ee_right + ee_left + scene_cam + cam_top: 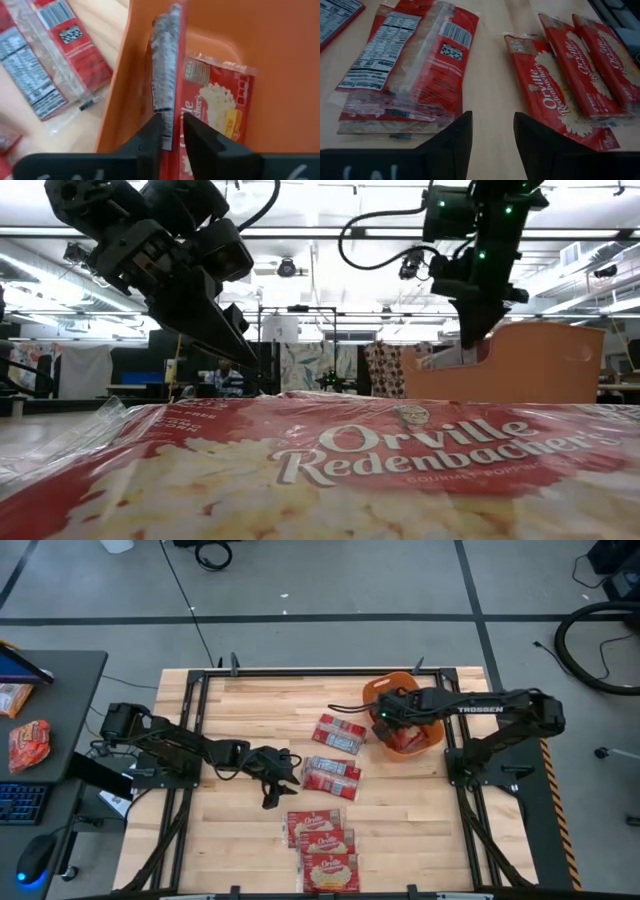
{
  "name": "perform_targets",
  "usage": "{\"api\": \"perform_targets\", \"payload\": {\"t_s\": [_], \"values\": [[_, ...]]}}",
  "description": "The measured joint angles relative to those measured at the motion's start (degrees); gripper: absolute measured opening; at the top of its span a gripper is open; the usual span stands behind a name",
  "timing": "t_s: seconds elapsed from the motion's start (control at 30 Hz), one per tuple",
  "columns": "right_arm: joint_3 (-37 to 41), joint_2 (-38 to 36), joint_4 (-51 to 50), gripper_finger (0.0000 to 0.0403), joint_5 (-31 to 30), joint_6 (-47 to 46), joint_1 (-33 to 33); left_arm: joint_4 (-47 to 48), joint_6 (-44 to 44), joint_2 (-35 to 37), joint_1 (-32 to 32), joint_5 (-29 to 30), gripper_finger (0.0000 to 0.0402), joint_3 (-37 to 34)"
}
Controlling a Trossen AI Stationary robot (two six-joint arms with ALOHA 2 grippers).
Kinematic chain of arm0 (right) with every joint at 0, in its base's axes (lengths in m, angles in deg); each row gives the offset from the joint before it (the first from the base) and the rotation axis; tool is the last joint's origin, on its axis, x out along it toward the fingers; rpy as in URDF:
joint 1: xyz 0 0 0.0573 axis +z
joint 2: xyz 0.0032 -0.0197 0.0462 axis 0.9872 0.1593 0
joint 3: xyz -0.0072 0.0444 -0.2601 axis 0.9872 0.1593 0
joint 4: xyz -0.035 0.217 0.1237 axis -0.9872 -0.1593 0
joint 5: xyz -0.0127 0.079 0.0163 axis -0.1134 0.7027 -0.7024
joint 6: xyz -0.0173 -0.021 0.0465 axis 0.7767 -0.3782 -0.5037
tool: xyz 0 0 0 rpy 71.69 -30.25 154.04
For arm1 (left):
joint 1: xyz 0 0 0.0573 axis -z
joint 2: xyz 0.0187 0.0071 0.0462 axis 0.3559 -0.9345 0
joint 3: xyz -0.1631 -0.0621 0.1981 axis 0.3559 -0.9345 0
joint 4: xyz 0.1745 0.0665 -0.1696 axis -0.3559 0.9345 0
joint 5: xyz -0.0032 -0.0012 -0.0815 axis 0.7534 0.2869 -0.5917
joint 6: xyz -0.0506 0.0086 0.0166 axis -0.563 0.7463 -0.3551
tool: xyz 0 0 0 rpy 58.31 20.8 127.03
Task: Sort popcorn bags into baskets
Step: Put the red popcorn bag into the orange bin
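The orange basket [432, 730] stands at the table's far right, with a red popcorn bag [215, 110] lying label up inside. My right gripper [172, 132] is over the basket's left part, opening around another bag turned edge-on. My left gripper [492, 135] hovers open above bare wood at mid-table [280, 790]. It is between two overlapping bags lying white-and-blue back up [415, 65] and a row of three label-up bags [555, 95] at the near edge. Another back-up bag [340, 733] lies flat further toward the far edge. My right gripper has the bag between its two fingers at one end [167, 112], coming from above and pointing down into the basket. The bag hangs edge-on below the fingers, close beside the basket's left wall [125, 75]. Whether its lower end rests on the floor I cannot tell.
The three near bags [325, 848] overlap one behind another at the table's near edge; one fills the low view's foreground [350, 470]. A dark side table on the left holds an orange-red snack pouch [28, 745], a keyboard and a mouse. Bare wood shows at the table's left and near right.
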Motion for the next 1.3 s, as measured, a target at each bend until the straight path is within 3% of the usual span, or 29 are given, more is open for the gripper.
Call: {"api": "perform_targets", "payload": {"t_s": [0.17,0.3,0.47,0.63,0.9,1.1,1.3], "values": [[-1.1,-3.0,-4.6,0.0121,2.3,-0.7,0.0,0.0,0.0,0.0,-0.1,0.1,0.0148,0.0],[-3.5,-6.8,-7.6,0.0134,-1.4,-2.0,0.8,-0.1,0.0,0.0,0.0,0.1,0.0148,0.0],[-3.8,-9.3,4.3,0.0134,-0.1,6.4,5.9,-0.1,-1.9,-0.3,0.0,3.5,0.0148,0.0],[-3.8,-6.7,16.5,0.0134,0.2,12.6,13.1,-0.8,0.4,-0.3,1.4,6.8,0.0149,0.0],[-3.8,4.7,25.3,0.0133,0.4,13.7,18.9,-2.1,12.2,-0.3,10.8,30.3,0.0149,0.0],[-3.8,10.5,28.6,0.0133,2.1,15.8,19.3,-3.0,23.3,-2.2,13.3,35.8,0.0171,0.0],[-3.8,9.3,29.6,0.0133,2.0,16.3,18.8,-10.1,42.4,-9.5,13.0,39.3,0.0197,-0.1]]}}
